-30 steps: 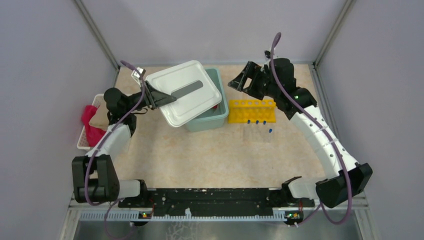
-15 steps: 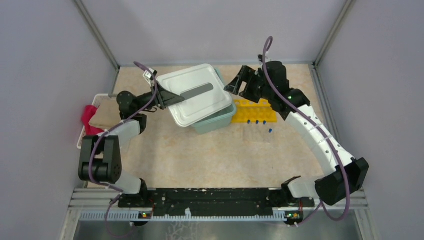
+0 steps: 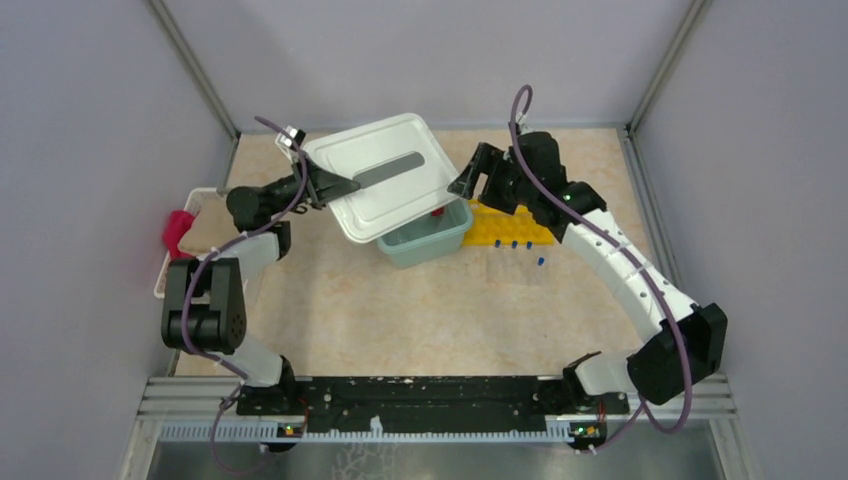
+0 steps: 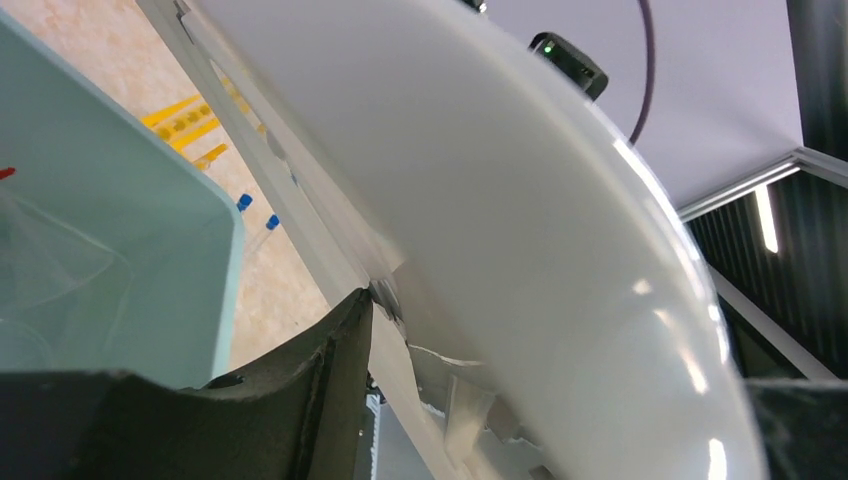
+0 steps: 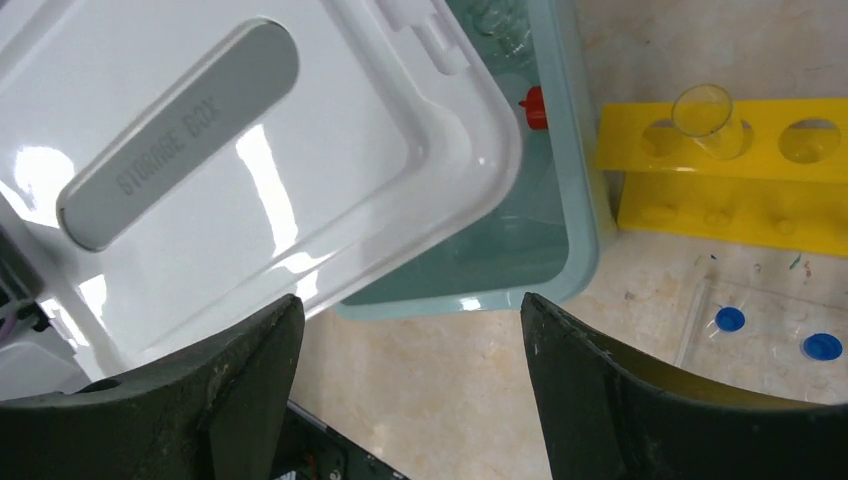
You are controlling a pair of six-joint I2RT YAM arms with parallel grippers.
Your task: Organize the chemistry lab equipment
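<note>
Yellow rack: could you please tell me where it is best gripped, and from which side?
Probably the rack's end away from the box, from above, jaws across the narrow width: it is long and slim, the box crowds the other end, and a tube stands there.

Pale lilac walls (image 3: 90,100), aluminium corner posts (image 3: 195,70), beige marbled tabletop (image 3: 400,320); possibly strip light (image 4: 768,205) beyond enclosure.

1. You are counting one white lid (image 3: 385,185), one teal bin (image 3: 415,252).
2. You are counting one yellow tube rack (image 3: 500,228), four blue caps (image 3: 514,243).
3. You are counting one white basket (image 3: 163,282), one pink cloth (image 3: 177,228), one tan cloth (image 3: 210,225).
</note>
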